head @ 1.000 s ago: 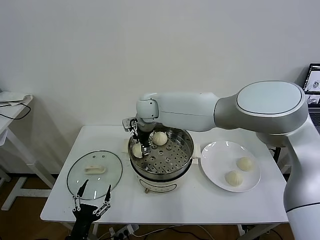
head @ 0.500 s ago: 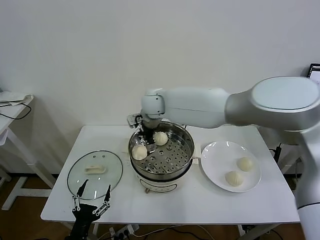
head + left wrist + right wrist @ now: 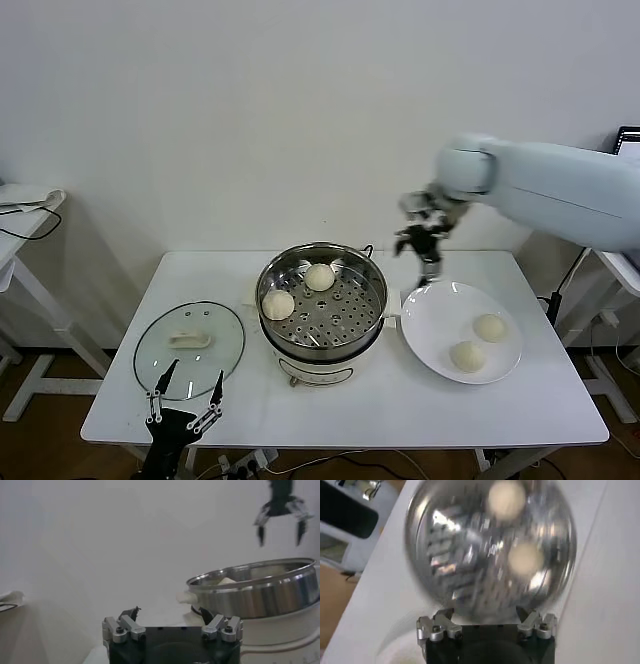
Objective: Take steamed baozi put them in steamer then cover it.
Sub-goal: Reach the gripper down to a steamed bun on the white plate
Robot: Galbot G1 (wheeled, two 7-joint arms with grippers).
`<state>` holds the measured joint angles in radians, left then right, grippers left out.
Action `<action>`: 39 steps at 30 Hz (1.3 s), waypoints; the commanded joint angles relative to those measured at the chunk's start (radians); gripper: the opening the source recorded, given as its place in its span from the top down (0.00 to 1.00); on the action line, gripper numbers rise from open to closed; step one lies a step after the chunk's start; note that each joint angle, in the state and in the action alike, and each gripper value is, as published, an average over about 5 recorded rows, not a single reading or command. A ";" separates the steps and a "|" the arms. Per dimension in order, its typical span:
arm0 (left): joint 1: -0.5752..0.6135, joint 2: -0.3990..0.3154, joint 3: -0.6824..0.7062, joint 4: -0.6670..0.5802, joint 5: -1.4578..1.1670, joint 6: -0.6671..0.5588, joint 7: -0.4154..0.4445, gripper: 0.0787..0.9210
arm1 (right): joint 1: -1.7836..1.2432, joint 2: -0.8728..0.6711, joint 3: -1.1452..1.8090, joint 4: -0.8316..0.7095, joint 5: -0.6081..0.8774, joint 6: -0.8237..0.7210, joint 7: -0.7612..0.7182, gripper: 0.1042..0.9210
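The steamer [image 3: 345,345] stands mid-table, its lid off, with two steamed baozi [image 3: 278,304] [image 3: 319,277] on its perforated tray. A further pair of baozi [image 3: 490,327] [image 3: 467,356] lies on the white plate [image 3: 440,320] to its right. Flat on the table to the steamer's left lies the glass cover [image 3: 190,340]. My right gripper [image 3: 422,255] hangs open and empty in the air between steamer and plate, above the plate's near-steamer edge. Its wrist view looks down on the steamer [image 3: 490,545] and both baozi [image 3: 506,497] [image 3: 525,559]. Parked by the cover's front edge, my left gripper [image 3: 192,372] is open.
The white table [image 3: 350,405] carries everything. A low side table [image 3: 20,200] stands off to the left and a screen [image 3: 628,150] at the far right edge. From the left wrist, the steamer [image 3: 255,592] shows side-on with the right gripper [image 3: 280,527] above it.
My right gripper let go of a baozi at the tray's left side, lifted out of the steamer and swung right toward the plate. The left arm stayed still.
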<state>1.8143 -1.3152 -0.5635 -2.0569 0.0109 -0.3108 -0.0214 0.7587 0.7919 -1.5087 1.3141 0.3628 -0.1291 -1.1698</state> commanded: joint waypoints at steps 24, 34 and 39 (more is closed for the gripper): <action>0.032 -0.008 -0.018 0.006 0.011 -0.005 -0.003 0.12 | -0.537 -0.143 0.253 -0.141 -0.229 0.055 0.143 0.12; 0.027 -0.008 -0.021 0.014 0.008 -0.004 -0.004 0.12 | -0.564 -0.118 0.267 -0.150 -0.235 0.039 0.150 0.13; 0.027 -0.009 -0.019 0.015 0.008 -0.005 -0.004 0.12 | -0.559 -0.127 0.267 -0.132 -0.233 0.037 0.158 0.19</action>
<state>1.8400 -1.3234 -0.5830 -2.0416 0.0196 -0.3156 -0.0251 0.2313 0.6543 -1.2613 1.1861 0.1336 -0.0892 -1.0288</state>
